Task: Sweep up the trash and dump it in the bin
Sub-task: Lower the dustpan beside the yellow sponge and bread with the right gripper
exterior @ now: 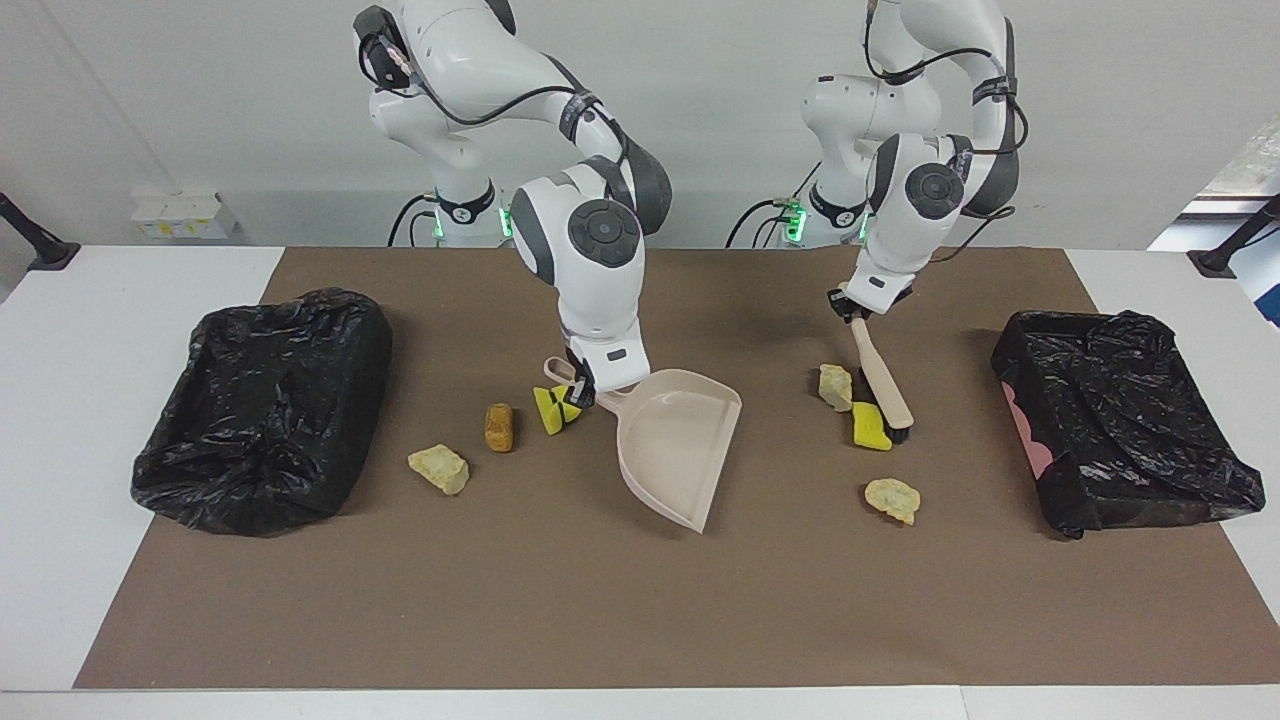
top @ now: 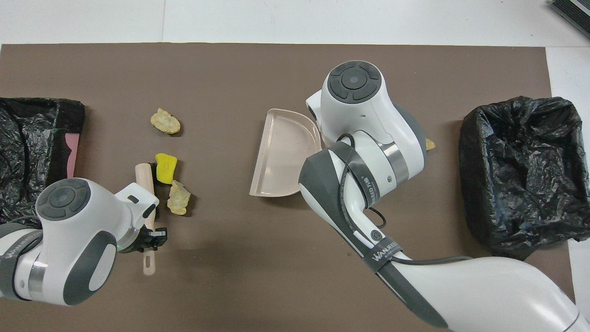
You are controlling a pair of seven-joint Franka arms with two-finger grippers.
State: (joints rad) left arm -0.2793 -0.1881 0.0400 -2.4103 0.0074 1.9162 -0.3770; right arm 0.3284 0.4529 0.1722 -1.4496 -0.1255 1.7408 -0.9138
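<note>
My right gripper (exterior: 580,393) is shut on the handle of the beige dustpan (exterior: 680,450), which sits low at the middle of the brown mat, its mouth toward the left arm's end; the pan also shows in the overhead view (top: 286,157). My left gripper (exterior: 852,305) (top: 152,233) is shut on the handle of a beige brush (exterior: 885,385) (top: 145,177), tilted, bristles down beside a yellow chunk (exterior: 870,427) (top: 166,168). Two pale chunks (exterior: 836,386) (exterior: 892,498) lie close by. By the pan's handle lie a yellow chunk (exterior: 552,408), an orange-brown chunk (exterior: 499,427) and a pale chunk (exterior: 438,468).
Two bins lined with black bags (top: 521,175) stand on the mat, one at the right arm's end (exterior: 265,405), one at the left arm's end (exterior: 1120,420) (top: 32,152). The brown mat (exterior: 640,600) covers the white table. A white box (exterior: 175,215) sits off the table.
</note>
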